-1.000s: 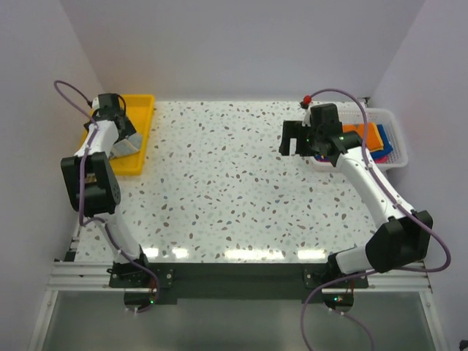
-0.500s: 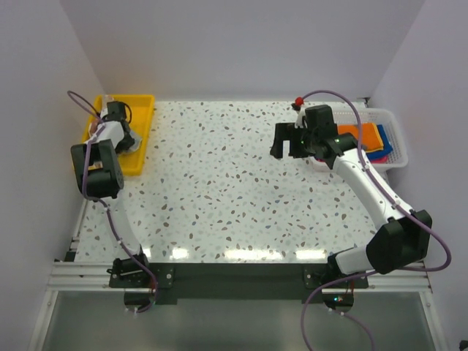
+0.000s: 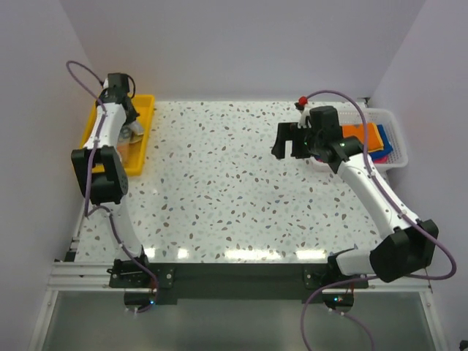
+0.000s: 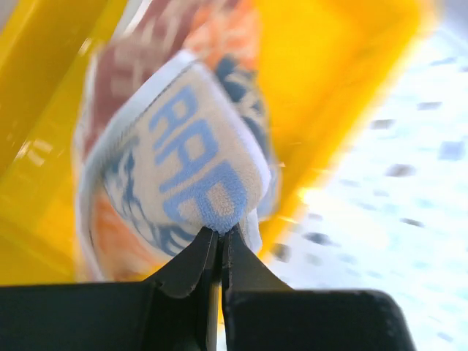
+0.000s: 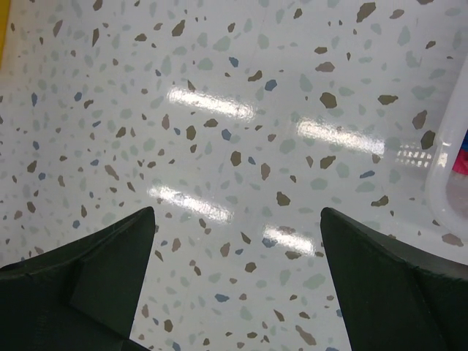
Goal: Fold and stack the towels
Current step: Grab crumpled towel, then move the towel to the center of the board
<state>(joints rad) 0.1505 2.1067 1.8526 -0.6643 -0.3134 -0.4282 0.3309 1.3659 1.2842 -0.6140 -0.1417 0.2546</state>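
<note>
Left wrist view: your left gripper (image 4: 219, 238), just closed, is pinching the printed towel (image 4: 197, 168) (in the yellow tray (image 4: 329, 80), tabletop's (image 4: 409, 190) far-left corner), ready for lifting; right gripper (image 5: 238, 213) is hanging open.

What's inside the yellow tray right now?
One bunched orange-blue printed towel, with its edge pinched in the shut left gripper. The yellow tray floor beneath the cloth is covered, so anything lying under it cannot be seen.
</note>
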